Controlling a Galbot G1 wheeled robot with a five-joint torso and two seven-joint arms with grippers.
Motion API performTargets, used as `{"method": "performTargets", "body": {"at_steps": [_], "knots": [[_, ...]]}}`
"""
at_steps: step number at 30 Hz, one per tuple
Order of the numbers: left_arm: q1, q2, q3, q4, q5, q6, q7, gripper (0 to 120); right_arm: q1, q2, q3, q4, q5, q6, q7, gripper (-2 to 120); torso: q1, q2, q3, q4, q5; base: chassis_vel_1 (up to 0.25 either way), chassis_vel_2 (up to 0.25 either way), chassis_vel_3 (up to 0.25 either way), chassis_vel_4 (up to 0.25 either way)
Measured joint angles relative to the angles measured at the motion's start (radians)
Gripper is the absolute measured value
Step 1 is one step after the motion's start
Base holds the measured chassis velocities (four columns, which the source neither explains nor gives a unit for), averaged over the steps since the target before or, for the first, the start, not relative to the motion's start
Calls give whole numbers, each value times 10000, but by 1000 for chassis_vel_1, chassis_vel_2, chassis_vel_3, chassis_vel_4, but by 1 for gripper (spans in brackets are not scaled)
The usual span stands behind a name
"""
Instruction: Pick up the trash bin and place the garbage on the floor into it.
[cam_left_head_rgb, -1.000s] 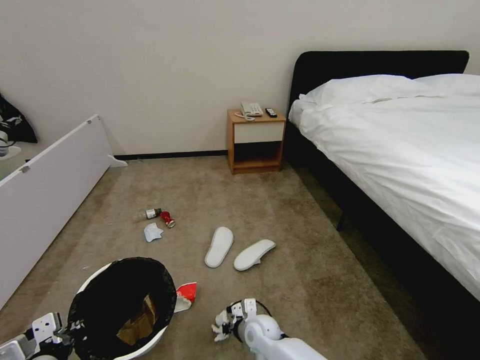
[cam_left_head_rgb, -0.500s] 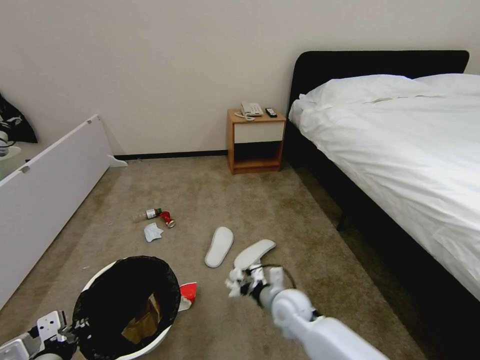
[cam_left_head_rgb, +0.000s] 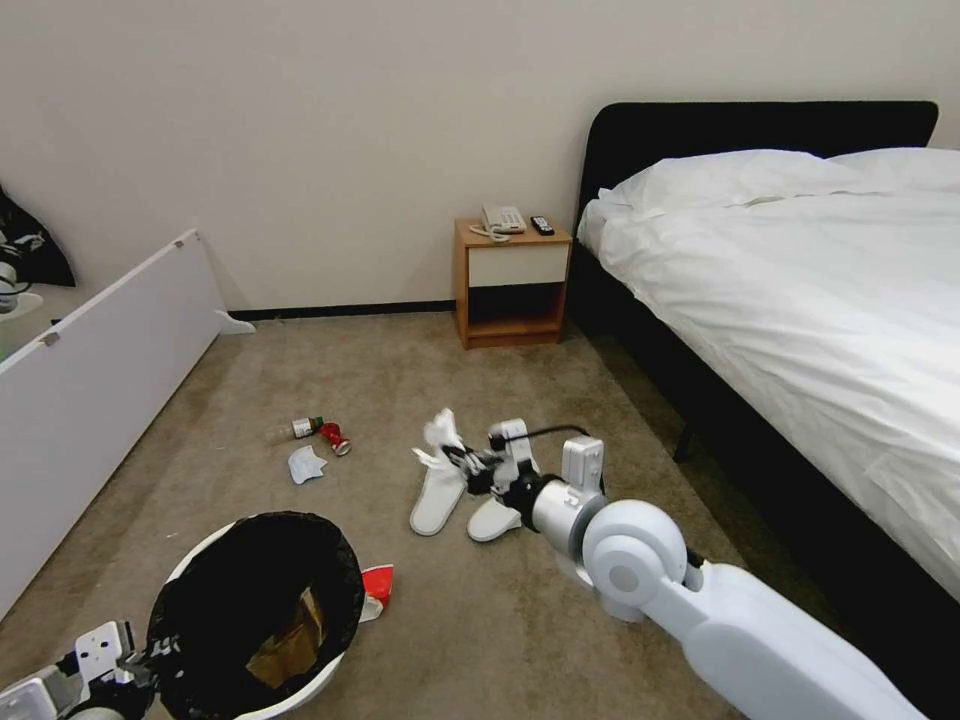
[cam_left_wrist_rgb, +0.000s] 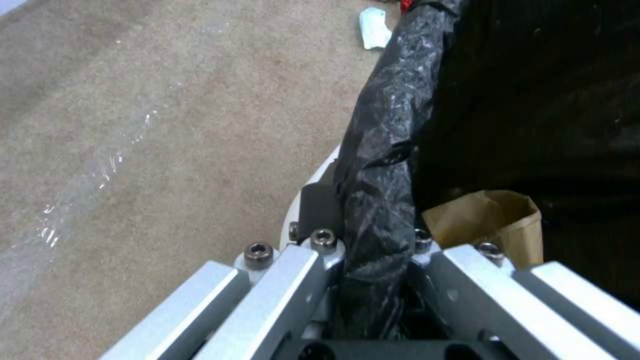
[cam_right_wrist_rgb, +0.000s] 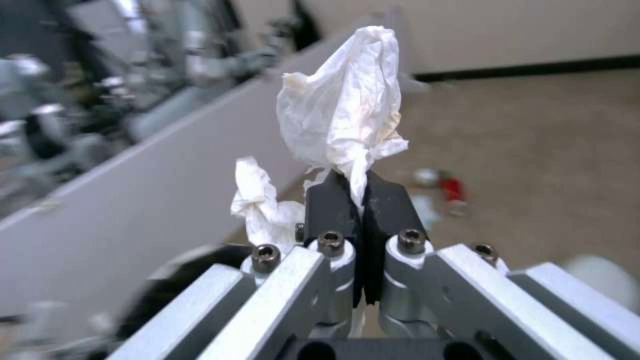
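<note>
Lifted high off the floor (cam_left_head_rgb: 560, 400) since a moment ago, the right gripper (cam_left_head_rgb: 452, 462) is now held up over the slippers, and the crumpled white paper (cam_right_wrist_rgb: 347, 115) is pinched tight between its fingers. That piece looks ready to be carried to the bin. One trash bin (cam_left_head_rgb: 252, 610) is seen low at the robot's left, its bagged rim squeezed by the left gripper (cam_left_wrist_rgb: 373, 250), with one brown paper bag (cam_left_wrist_rgb: 490, 222) inside. Two slippers (cam_left_head_rgb: 437, 497) are counted on the carpet, then one red-white carton (cam_left_head_rgb: 375, 588), one bottle (cam_left_head_rgb: 293, 430), one white mask (cam_left_head_rgb: 304, 465) and one red can (cam_left_head_rgb: 334, 438).
</note>
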Motion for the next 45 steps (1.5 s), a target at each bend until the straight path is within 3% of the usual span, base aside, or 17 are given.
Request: {"method": "performTargets", "body": {"at_steps": [9, 15, 22, 30, 45], "knots": [[-41, 16, 163, -111, 2, 0, -5, 2, 2020, 548, -1907, 359, 1120, -234, 210, 0, 0, 0, 0, 1, -1, 0, 0, 0, 0], [-68, 8, 214, -207, 47, 0, -3, 2, 3351, 1472, -3543, 11, 1796, -798, 904, 0, 0, 1, 0, 3, -3, 0, 0, 0, 0], [-98, -20, 207, -316, 49, 0, 12, 2, 3754, 2578, -4524, -487, 2323, -1462, 1692, 0, 0, 1, 0, 3, -2, 0, 0, 0, 0], [-24, -38, 210, -524, 46, 0, 33, 2, 3883, 3118, -5142, -1230, 2360, -2080, 2178, 0, 0, 1, 0, 2, -2, 0, 0, 0, 0], [99, -68, 172, -753, 24, 0, 95, 2, 3673, 3346, -5536, -1996, 1951, -2636, 2687, 0, 0, 1, 0, 2, 0, 0, 0, 0, 0]]}}
